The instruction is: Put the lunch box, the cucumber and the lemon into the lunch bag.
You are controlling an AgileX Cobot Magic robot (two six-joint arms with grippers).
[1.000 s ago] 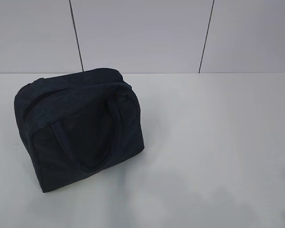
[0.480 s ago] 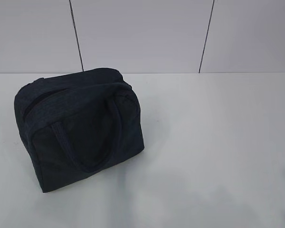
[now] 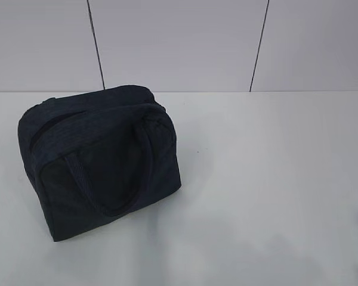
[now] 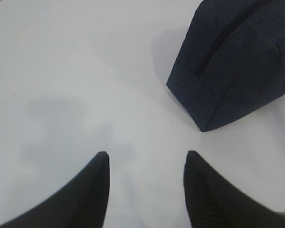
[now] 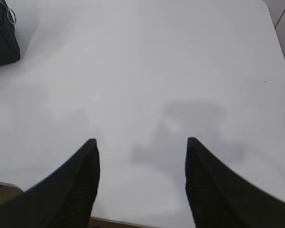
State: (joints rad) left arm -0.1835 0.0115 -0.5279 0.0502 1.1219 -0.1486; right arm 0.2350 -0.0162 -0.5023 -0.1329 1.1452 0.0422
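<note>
A white bench point(image 3: 274, 179) runs back to a pale panelled wall point(image 3: 179, 42) crossed by dark seams. The lunch bag point(image 3: 98, 161) stands on the left half of the bench, dark navy, zipper closed along its top, one loop handle point(image 3: 104, 196) draped down the near face. My left gripper point(image 4: 146, 164) hangs over bare bench near the bag's corner, jaws apart and empty. My right gripper point(image 5: 140, 149) hangs well apart from the bag, jaws wide, holding nothing.

The lunch bag point(image 3: 98, 161) is sitting on the surface point(image 3: 274, 179), toward its left, before the wall point(image 3: 179, 42).
</note>
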